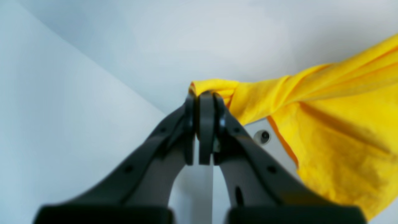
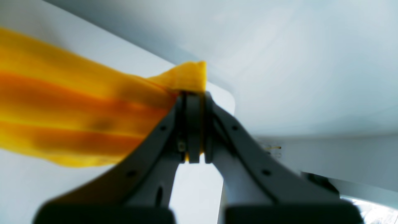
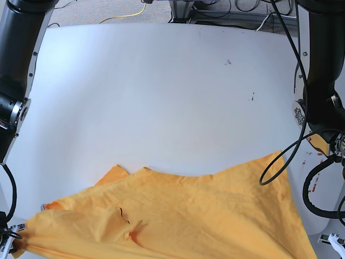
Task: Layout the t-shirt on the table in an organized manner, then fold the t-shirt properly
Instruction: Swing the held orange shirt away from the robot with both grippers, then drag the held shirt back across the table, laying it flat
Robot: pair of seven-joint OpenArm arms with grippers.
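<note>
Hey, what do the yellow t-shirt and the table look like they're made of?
The t-shirt looks like soft woven or knit cloth, probably cotton, matte: it creases, drapes and bunches where each claw pinches it. The table looks like a hard, smooth white top, perhaps laminate or painted board, with a faint sheen and no grain showing.

t-shirts: one, orange-yellow (image 3: 178,216)
tables: one, white (image 3: 161,97)
grippers: two, left (image 1: 203,96) and right (image 2: 192,95)
grommets: one visible (image 1: 264,136)

We see the t-shirt (image 3: 178,216) spread across the near part of the table (image 3: 161,97), stretching between both arms at the sides.
</note>
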